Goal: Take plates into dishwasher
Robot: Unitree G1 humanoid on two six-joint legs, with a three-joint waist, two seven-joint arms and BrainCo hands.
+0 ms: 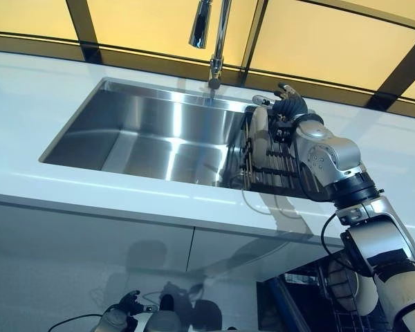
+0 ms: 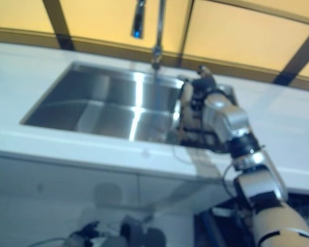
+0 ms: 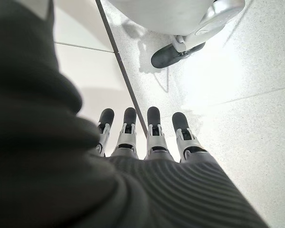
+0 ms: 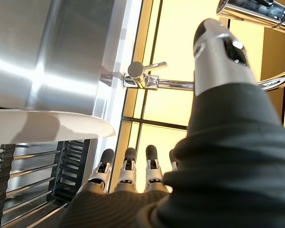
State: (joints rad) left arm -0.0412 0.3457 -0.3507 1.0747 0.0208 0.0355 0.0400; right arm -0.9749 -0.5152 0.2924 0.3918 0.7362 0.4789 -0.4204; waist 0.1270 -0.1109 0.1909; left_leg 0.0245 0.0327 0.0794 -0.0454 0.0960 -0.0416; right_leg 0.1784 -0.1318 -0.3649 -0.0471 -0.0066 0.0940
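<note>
A white plate [image 1: 261, 138] stands on edge in a dark dish rack [image 1: 280, 173] at the right end of the steel sink [image 1: 145, 131]. My right hand [image 1: 288, 107] is over the rack, right next to the plate's top edge. In the right wrist view its fingers [image 4: 128, 166] are straight, the thumb [image 4: 218, 52] is apart, and the plate's rim [image 4: 47, 126] lies beside the fingers, not held. My left hand [image 3: 152, 137] hangs low beside me, fingers straight, empty, above the floor; it also shows at the bottom of the left eye view [image 1: 121, 315].
A tall faucet [image 1: 218, 41] rises behind the sink, close to my right hand. White countertop [image 1: 28, 90] surrounds the sink. Below the counter at lower right a dark wire rack [image 1: 346, 311] holds a pale round dish [image 1: 356, 287].
</note>
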